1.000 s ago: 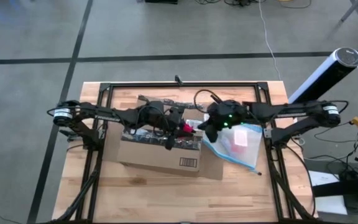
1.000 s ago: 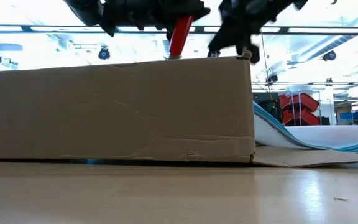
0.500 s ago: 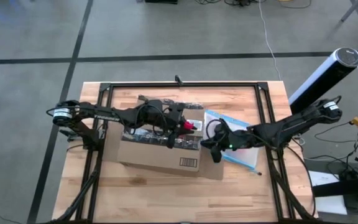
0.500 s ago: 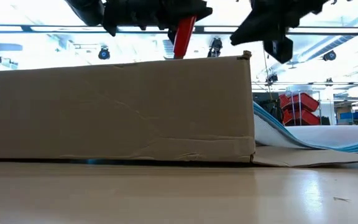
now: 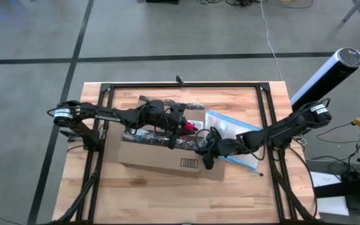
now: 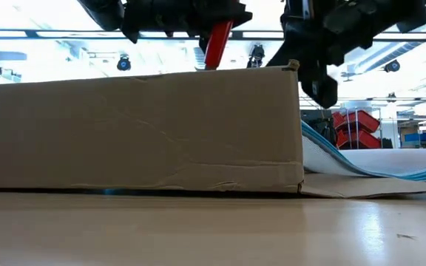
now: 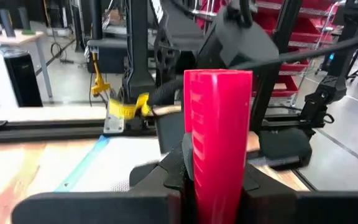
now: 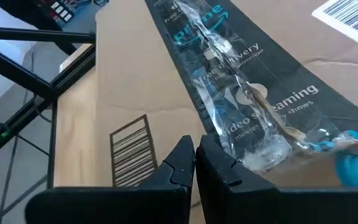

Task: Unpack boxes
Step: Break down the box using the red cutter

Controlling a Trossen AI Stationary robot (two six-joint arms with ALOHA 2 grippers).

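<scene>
Our right gripper point(image 5: 206, 157) has swung off the pouch point(image 5: 242, 145) to the box's point(image 5: 161, 156) near corner, fingers closed and empty. Our left gripper point(image 5: 183, 127) still clenches the red tool point(image 7: 217, 140) above the box's tape point(image 8: 241, 106), so cutting looks next.

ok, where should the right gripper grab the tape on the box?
The bunched loose end of the tape, near the right end of the box. That end stands crumpled off the cardboard though the rest is wrinkled too, so it gives something to pinch. Probably come in from the right, where the right gripper is, with a finger on either side of the strip.
</scene>
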